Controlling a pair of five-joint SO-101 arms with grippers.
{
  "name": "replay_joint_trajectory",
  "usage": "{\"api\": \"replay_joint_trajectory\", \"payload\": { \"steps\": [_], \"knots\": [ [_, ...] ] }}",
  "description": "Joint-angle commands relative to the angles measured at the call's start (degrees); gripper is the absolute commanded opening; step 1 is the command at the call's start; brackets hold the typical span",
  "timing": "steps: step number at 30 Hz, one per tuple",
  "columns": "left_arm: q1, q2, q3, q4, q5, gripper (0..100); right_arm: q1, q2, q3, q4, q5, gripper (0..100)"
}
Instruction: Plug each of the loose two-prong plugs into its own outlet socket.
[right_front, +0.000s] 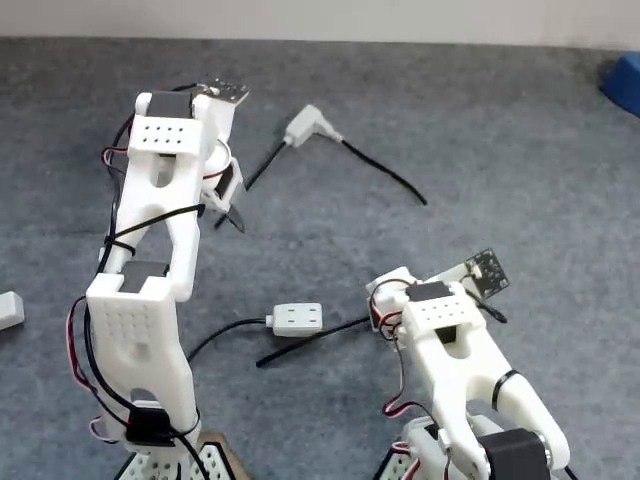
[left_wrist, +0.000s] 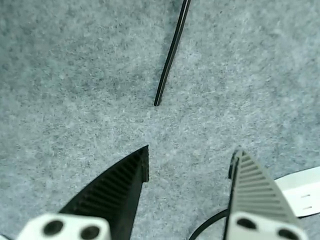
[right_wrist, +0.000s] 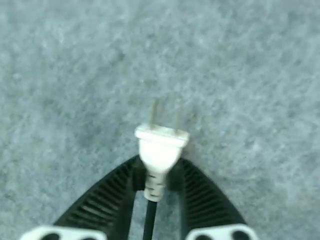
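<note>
The right claw (right_wrist: 159, 167) pinches the white plug (right_wrist: 159, 145) by its back end, so the plug sticks straight out past the claw tips with its two prongs pointing forward over the grey desk (right_wrist: 75, 60), while the left claw (left_wrist: 191, 152) hangs spread wide above a black cord (left_wrist: 170, 60)

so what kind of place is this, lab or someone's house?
Probably a robotics test bench: grey felt-covered table, left arm and right arm with exposed wiring, a cabled outlet socket and a plug.
</note>
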Motion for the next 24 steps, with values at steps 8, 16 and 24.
{"api": "replay_joint_trajectory", "payload": {
  "steps": [8, 16, 24],
  "knots": [
    [0.1, -3.5, -0.4, -0.2, -0.4, 27, 4.2, -1.5, -1.0, -1.8, 0.5, 0.5],
    [0.1, -3.5, -0.4, -0.2, -0.5, 27, 1.2, -1.2, -4.4, -1.5, 20.1, 0.6],
    [0.1, -3.5, -0.4, -0.5, -0.6, 27, -0.1, -1.5, -20.4, 17.0, 55.6, 0.9]
  ]
}}
